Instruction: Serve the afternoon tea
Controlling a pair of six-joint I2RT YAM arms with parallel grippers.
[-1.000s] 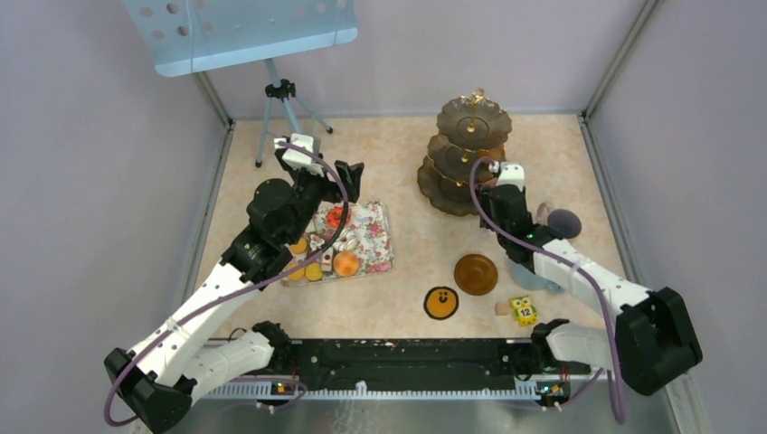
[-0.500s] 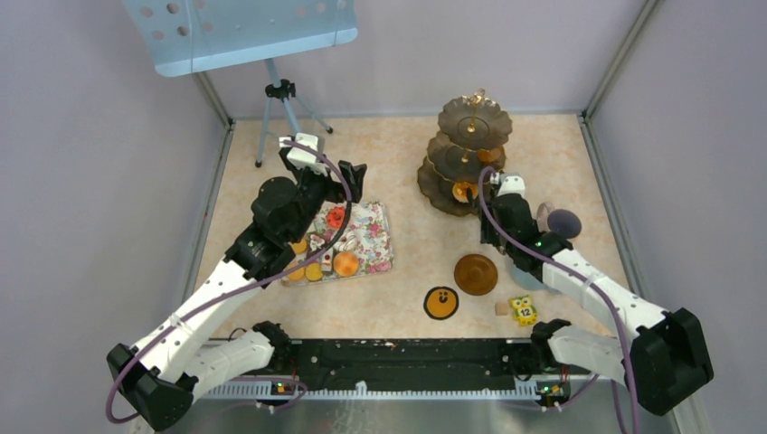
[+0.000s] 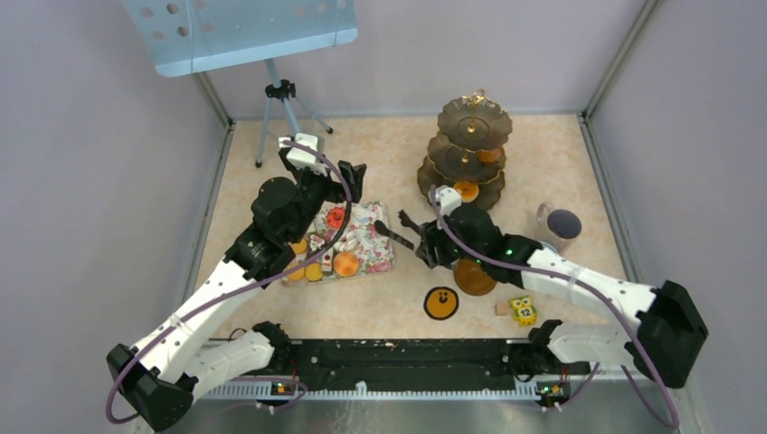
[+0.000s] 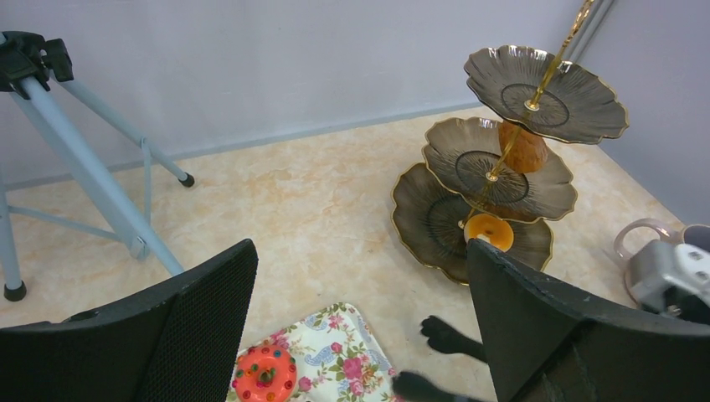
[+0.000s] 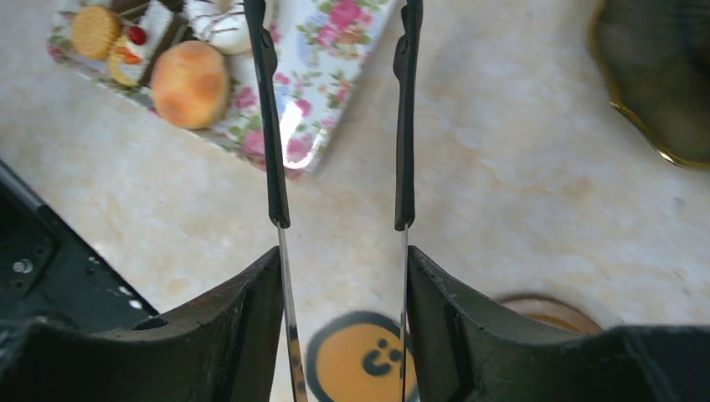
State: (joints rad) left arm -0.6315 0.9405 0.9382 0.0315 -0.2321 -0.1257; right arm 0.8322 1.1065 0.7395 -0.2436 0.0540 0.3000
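The dark gold-trimmed stand [image 3: 470,149] stands at the back, with an orange round [image 3: 466,191] on its bottom tier and a brown bun [image 3: 488,155] on the middle tier. A floral tray [image 3: 373,244] holds a red donut [image 3: 336,217], a peach bun [image 3: 345,263] and cookies [image 3: 313,271]. My right gripper [image 3: 434,244] is part open, holding metal tongs [image 3: 398,232]. Their black tips are apart, empty, near the tray's right edge [image 5: 318,75]. My left gripper [image 3: 348,181] is open and empty above the tray's far end. The brown saucer [image 3: 476,274] lies partly under my right arm. The grey mug [image 3: 561,223] stands at the right. The light blue cup is hidden.
A yellow smiley coaster [image 3: 441,303], the owl block [image 3: 522,310] and a small wooden block [image 3: 500,308] lie near the front. A tripod [image 3: 280,99] with a blue perforated panel stands at the back left. Walls enclose the table on three sides.
My right arm swung left from the stand towards the tray, tongs in hand. An orange round now shows on the bottom tier. My left arm hardly moved.
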